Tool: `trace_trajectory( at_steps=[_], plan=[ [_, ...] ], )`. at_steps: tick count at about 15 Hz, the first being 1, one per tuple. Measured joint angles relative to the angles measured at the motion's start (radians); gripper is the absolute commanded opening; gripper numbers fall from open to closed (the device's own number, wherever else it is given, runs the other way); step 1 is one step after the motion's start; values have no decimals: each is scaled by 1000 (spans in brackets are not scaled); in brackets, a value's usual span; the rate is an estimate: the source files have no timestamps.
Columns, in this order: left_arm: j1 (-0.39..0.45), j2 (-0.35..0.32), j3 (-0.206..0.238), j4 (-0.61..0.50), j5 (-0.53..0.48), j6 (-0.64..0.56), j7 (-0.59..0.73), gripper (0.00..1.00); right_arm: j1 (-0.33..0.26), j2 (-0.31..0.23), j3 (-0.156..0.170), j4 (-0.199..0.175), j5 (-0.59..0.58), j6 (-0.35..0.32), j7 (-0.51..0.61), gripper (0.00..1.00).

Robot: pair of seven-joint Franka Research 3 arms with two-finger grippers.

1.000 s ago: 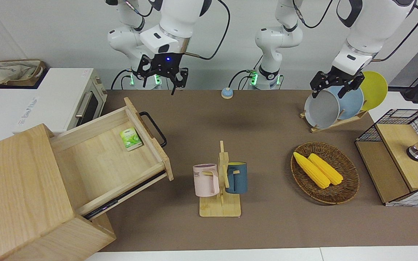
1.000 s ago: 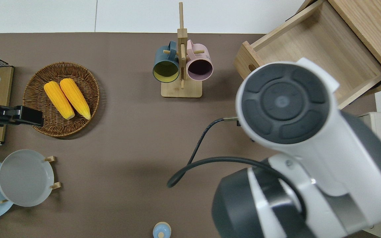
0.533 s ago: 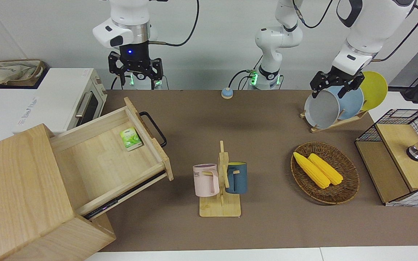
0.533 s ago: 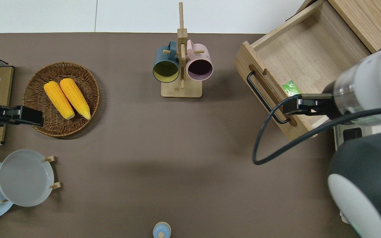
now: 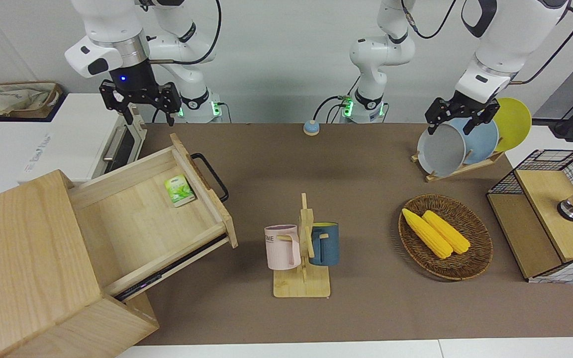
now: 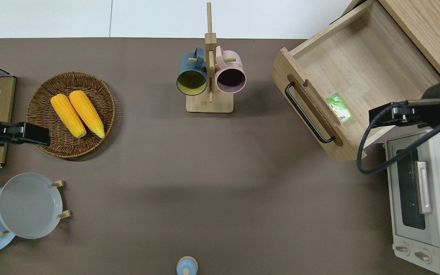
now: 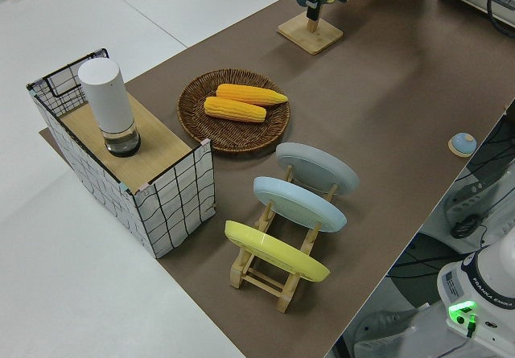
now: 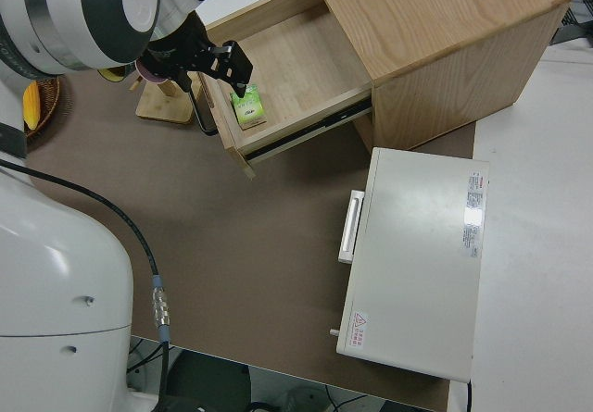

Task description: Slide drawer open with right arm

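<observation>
At the right arm's end of the tabletop, I see the drawer pulled well out of its oak box, black handle free. My right end effector hangs up in the air with fingers apart and empty, at about three o'clock from the handle overhead. A green packet lies inside the drawer; its print is unreadable. The pink mug shows "ME". My left arm is parked.
</observation>
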Motion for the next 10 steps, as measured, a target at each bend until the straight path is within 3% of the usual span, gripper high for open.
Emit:
trace_trajectory(
  at_steps=[4, 10],
  plan=[
    [0, 0, 0, 0, 0, 0, 0, 993, -13, 1, 0, -35, 30, 26, -45, 985],
    [0, 0, 0, 0, 0, 0, 0, 993, -37, 5, 0, -45, 75, 34, -60, 985]
  ],
)
